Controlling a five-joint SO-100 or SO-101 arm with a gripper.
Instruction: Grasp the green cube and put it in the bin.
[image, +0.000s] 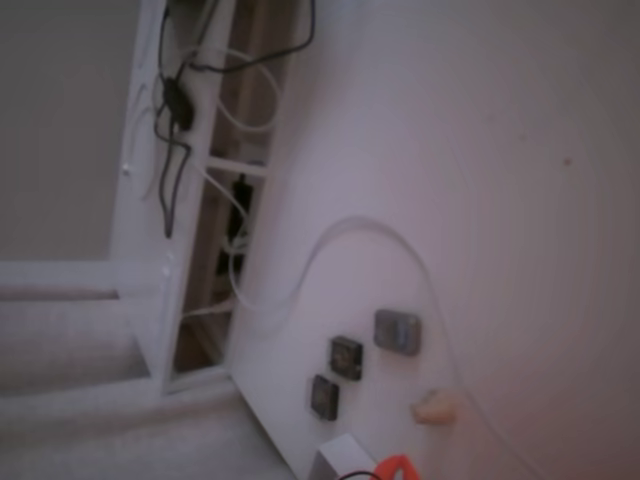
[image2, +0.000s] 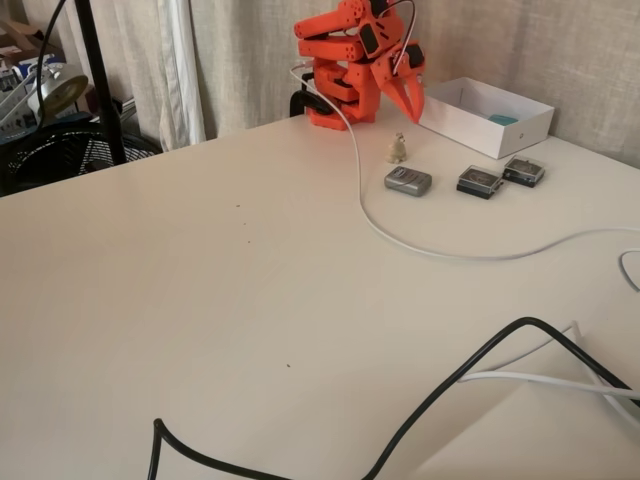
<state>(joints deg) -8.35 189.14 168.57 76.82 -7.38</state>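
Observation:
In a fixed view the green cube (image2: 503, 119) lies inside the white bin (image2: 470, 128), near its right end. The orange arm is folded up at the back of the table, left of the bin. Its gripper (image2: 411, 103) points down beside the bin's left corner, its jaws together and nothing held. In the blurred fixed view only an orange tip of the gripper (image: 395, 468) and a corner of the bin (image: 340, 458) show at the bottom edge; the cube is out of sight there.
A grey square pad (image2: 408, 181) and two black pads (image2: 479, 181) (image2: 524, 171) lie in front of the bin, with a small beige figure (image2: 398, 148) near the gripper. A white cable (image2: 440, 252) curves across the table; a black cable (image2: 470, 370) crosses the foreground.

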